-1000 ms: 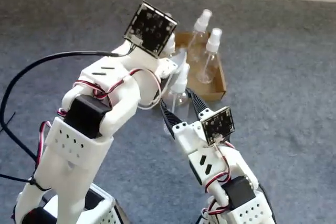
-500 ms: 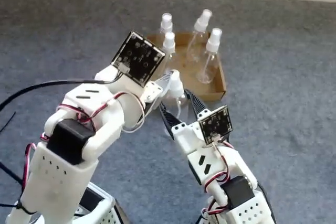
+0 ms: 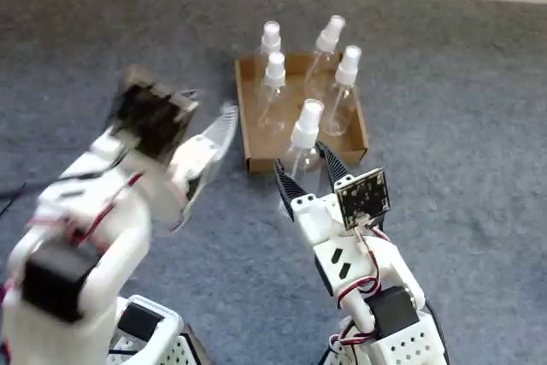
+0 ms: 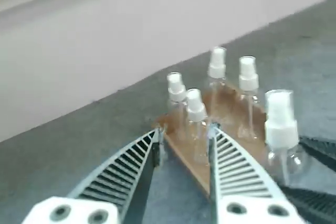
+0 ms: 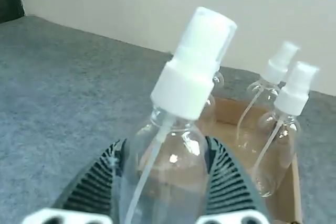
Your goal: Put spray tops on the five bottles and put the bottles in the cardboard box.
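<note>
My right gripper (image 3: 302, 160) is shut on a clear bottle (image 3: 299, 158) with a white spray top (image 3: 308, 119), held upright just in front of the cardboard box (image 3: 243, 113). The right wrist view has this bottle (image 5: 167, 174) squeezed between the fingers (image 5: 100, 182) of that gripper (image 5: 165, 150). Several capped bottles (image 3: 273, 83) stand inside the box. My left gripper (image 3: 214, 138) is open and holds nothing, off to the left of the box. In the left wrist view its gripper (image 4: 184, 132) frames the boxed bottles (image 4: 195, 108), with the held bottle (image 4: 281, 129) beside them.
Grey carpet (image 3: 444, 83) surrounds the box on all sides. A pale wall (image 4: 131, 35) runs behind the table. The left arm's white body (image 3: 94, 211) stands over the near left carpet.
My left gripper has let go of the spray top, leaving it on the held bottle, and swung back to the left. The right gripper with its bottle shifted slightly right.
</note>
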